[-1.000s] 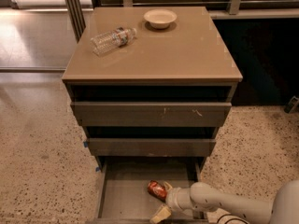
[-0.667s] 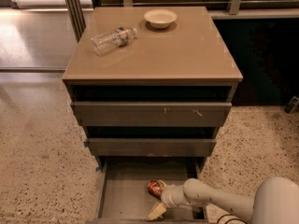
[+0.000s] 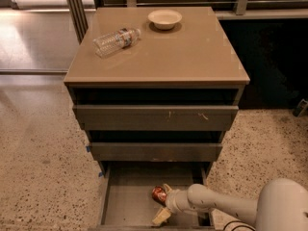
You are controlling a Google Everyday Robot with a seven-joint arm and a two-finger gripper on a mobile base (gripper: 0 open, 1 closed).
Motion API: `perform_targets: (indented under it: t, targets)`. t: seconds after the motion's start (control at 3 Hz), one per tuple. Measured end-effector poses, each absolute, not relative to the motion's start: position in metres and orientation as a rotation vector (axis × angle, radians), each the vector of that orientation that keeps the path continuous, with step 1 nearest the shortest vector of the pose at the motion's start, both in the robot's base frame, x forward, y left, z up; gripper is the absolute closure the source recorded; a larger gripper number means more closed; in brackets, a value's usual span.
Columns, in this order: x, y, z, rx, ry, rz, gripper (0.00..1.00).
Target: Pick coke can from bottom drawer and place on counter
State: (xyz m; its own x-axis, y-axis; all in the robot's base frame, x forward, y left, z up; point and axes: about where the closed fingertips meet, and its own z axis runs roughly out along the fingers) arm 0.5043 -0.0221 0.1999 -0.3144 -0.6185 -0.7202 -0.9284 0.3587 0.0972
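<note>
One counter (image 3: pixel 192 57) fills the upper middle of the frame. On it are one bottle (image 3: pixel 115 40), toward the upper left, and one bowl (image 3: pixel 165 18), at top centre. Below it come three drawers: one top drawer (image 3: pixel 154 118), one middle drawer (image 3: pixel 154 151) and one bottom drawer (image 3: pixel 127 201) at the lower edge. One coke can (image 3: pixel 159 194) lies in the lowest. One gripper (image 3: pixel 162 203), at bottom centre, has its two fingers spread, just beside the can.
</note>
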Motion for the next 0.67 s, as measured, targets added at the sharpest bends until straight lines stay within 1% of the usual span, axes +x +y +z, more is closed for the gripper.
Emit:
perform_targets:
  t: [0.33,0.67]
  targets:
    - [0.5449,-0.0438,0.1855,-1.345,2.086,0.488,0.00]
    - [0.5449,-0.0437,0.1854,-1.345,2.087,0.488,0.00]
